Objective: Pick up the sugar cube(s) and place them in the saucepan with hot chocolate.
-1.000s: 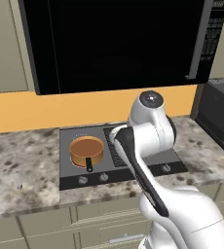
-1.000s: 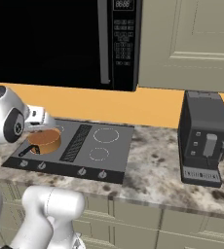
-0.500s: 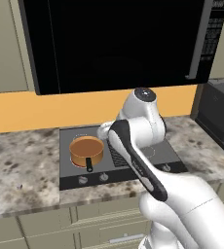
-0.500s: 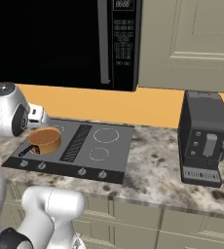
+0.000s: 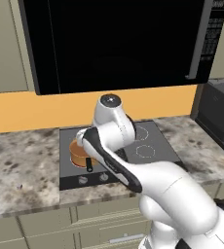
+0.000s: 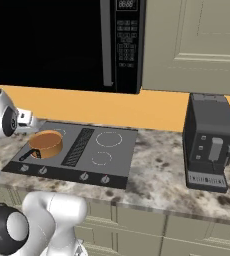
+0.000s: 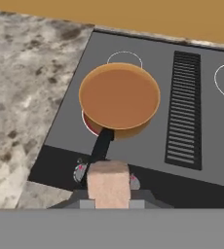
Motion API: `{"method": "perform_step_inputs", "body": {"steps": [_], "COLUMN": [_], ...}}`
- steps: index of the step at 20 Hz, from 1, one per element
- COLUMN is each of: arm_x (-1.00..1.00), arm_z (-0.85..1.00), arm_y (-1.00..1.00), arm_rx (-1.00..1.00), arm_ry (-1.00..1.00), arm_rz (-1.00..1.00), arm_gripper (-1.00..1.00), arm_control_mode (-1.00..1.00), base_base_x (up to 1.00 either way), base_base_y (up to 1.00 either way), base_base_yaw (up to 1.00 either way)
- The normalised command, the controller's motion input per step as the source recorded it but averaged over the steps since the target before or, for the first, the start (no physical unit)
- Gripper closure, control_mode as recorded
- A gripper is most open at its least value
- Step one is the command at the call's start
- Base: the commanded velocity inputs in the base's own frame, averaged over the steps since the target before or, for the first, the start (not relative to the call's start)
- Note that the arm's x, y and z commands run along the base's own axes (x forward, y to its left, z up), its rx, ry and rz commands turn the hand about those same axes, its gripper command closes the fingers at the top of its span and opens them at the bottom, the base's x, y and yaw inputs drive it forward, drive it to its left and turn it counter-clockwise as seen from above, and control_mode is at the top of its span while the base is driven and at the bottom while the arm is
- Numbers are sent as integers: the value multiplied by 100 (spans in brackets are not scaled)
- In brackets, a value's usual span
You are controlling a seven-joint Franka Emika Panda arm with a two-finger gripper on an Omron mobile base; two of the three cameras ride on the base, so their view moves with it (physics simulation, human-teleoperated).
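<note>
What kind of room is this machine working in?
A home kitchen, by the look of it, and computer-rendered. A black cooktop sits in a speckled stone counter, a copper saucepan of brown liquid stands on one burner, and a microwave hangs above.

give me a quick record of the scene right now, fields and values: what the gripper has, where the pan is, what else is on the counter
gripper: gripper shut on a small pale pinkish-white sugar cube, hovering over the cooktop's front edge
pan: round copper-orange saucepan with brown liquid inside, on the front left burner, short black handle pointing toward the knobs
cube versus pan: cube sits short of the rim, not yet over the liquid
cooktop: dark grey cooktop with a central vent grille
counter: speckled stone counter with a black coffee machine to the right
above: black microwave
</note>
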Motion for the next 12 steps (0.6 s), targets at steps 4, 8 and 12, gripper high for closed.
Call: {"method": "perform_step_inputs", "body": {"steps": [4,8,12], "arm_x": [42,42,41], "arm_z": [-28,-24,-22], "arm_y": [29,5,0], "arm_rx": [-15,-9,-3], "arm_ry": [5,5,5], "arm_rz": [0,0,0], "arm_gripper": [100,100,100], "arm_control_mode": [-100,-100,-100], "base_base_x": [0,0,0], "base_base_y": [0,0,0], "base_base_yaw": [0,0,0]}}
